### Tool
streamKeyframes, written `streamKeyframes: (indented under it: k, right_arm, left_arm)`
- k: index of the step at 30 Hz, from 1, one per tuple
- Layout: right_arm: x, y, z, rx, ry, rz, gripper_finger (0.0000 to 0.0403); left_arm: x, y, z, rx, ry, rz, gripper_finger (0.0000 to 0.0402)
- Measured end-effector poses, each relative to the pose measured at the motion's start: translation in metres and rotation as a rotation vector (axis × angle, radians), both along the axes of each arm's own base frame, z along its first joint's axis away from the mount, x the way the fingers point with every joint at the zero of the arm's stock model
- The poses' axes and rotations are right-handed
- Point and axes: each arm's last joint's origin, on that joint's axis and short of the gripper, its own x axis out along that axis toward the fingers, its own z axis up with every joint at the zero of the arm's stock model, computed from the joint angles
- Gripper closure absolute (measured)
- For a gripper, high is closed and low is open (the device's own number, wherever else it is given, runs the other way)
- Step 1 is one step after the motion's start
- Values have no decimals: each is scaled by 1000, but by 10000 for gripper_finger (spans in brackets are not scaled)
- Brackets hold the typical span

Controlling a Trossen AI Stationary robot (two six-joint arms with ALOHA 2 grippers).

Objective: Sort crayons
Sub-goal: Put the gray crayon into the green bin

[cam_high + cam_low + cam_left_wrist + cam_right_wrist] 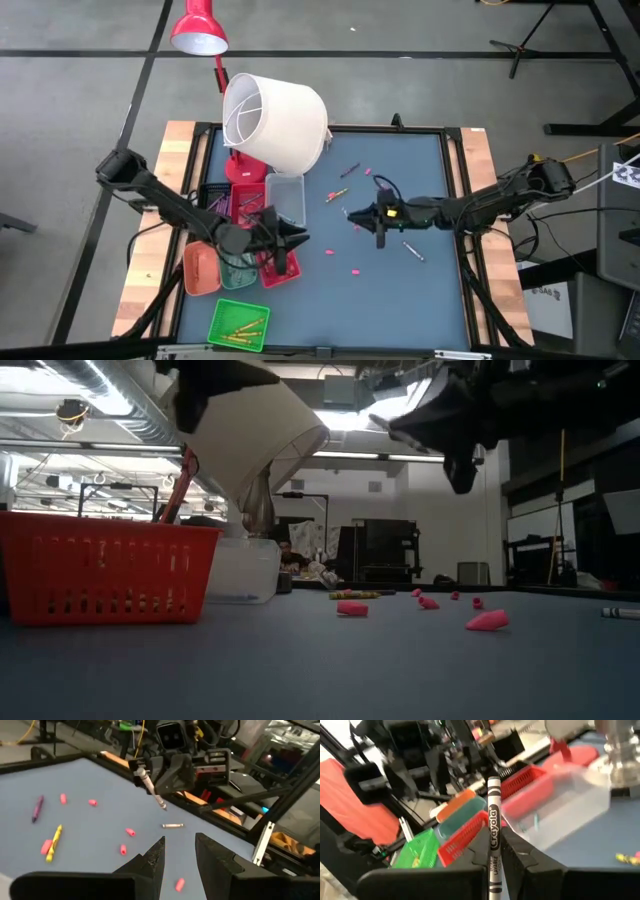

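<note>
The right gripper (pixel 381 222) pinches a grey crayon (pixel 493 845) upright above mid-table. The trays (pixel 240 250) lie well off toward the left arm, whose gripper (pixel 292 238) hangs spread above them, nearer.

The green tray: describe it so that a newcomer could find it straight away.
Start at the white lampshade on the table's left half, then run down past the cluster of trays. The green tray sits nearest the front edge, apart, holding yellow crayons.
</note>
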Motion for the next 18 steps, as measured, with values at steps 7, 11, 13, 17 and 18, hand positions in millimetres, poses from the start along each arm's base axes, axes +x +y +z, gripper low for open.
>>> streamKeyframes:
  k: [7,11,13,17,18]
  right_arm:
    - [1,2,10,-13,-104,-14,377]
    - [1,2,10,-12,-108,-6,377]
    - [3,3,8,-12,-100,6,377]
    - [6,4,0,-17,-71,9,377]
    - [7,4,-2,-17,-69,13,377]
  left_arm:
    - [26,3,-15,51,-96,-37,308]
    - [38,7,-22,48,-171,-46,308]
    - [43,11,-26,38,-196,-43,308]
    - [52,19,-30,27,-227,-25,308]
    - [55,19,-31,28,-225,-21,308]
